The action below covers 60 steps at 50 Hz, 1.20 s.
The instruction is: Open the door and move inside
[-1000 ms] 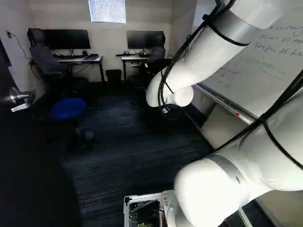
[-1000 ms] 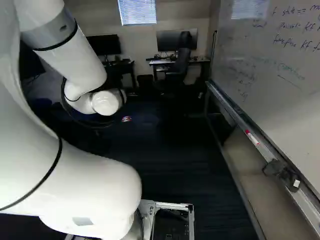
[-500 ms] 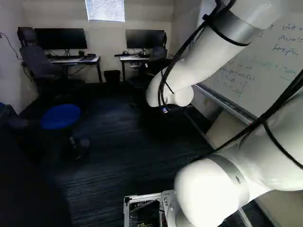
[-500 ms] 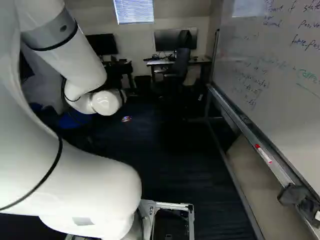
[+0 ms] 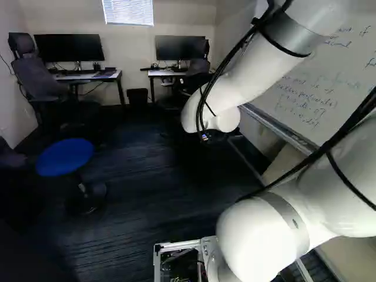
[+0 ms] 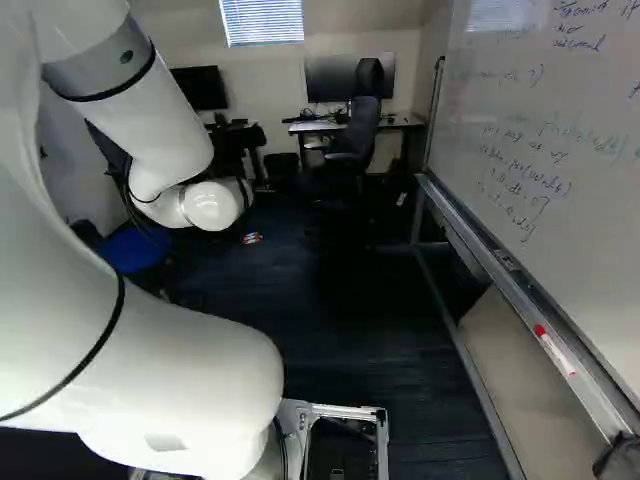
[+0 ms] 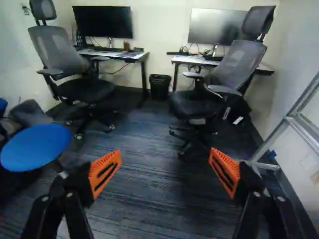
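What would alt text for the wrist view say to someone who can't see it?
An open black gripper with orange pads faces a carpeted office. Ahead, two mesh office chairs stand by two desks with monitors, a black wastebasket between the desks; a round blue stool stands nearer.

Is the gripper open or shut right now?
Open. The gripper has its two orange pads wide apart in the wrist view, with nothing held between them.

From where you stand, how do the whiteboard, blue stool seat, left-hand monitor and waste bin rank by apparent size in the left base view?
1. Whiteboard, easily the largest.
2. Blue stool seat and left-hand monitor: too alike to rank; the seat is nearer the camera.
3. Waste bin.
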Available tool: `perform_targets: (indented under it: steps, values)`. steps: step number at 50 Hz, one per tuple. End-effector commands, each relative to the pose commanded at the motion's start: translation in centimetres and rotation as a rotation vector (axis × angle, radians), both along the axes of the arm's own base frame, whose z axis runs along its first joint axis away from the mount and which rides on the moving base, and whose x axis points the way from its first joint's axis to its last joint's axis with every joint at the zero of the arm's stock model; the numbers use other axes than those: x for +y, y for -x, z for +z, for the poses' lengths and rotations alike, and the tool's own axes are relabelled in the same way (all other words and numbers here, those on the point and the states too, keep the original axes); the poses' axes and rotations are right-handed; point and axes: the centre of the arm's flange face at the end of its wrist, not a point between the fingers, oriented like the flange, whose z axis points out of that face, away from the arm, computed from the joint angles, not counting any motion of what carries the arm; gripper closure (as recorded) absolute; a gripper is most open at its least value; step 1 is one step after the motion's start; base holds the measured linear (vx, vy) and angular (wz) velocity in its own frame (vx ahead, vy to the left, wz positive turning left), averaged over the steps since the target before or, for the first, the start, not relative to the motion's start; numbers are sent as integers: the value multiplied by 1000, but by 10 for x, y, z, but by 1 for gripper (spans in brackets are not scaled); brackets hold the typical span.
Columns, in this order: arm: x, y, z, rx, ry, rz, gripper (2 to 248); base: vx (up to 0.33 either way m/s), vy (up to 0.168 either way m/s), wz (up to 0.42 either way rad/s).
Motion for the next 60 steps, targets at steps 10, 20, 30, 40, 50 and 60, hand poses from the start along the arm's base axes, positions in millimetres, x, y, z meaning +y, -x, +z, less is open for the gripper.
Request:
perform_targets:
  steps: [10,20,30,40,50,60]
  values:
    - [0,0,0,0,0,0,3,236,8,-5]
    - [0,-1,0,0,0,0,3,56,3,-3]
    - [0,-1,0,0,0,0,3,-10,-2,-1]
    - [-1,-1,-1,1,0,-3,3,0,0,0]
    - [-5,2,-6,3,-3,-16,3,0,0,0]
    - [-13,8,-15,7,-7,-40,3,0,0,0]
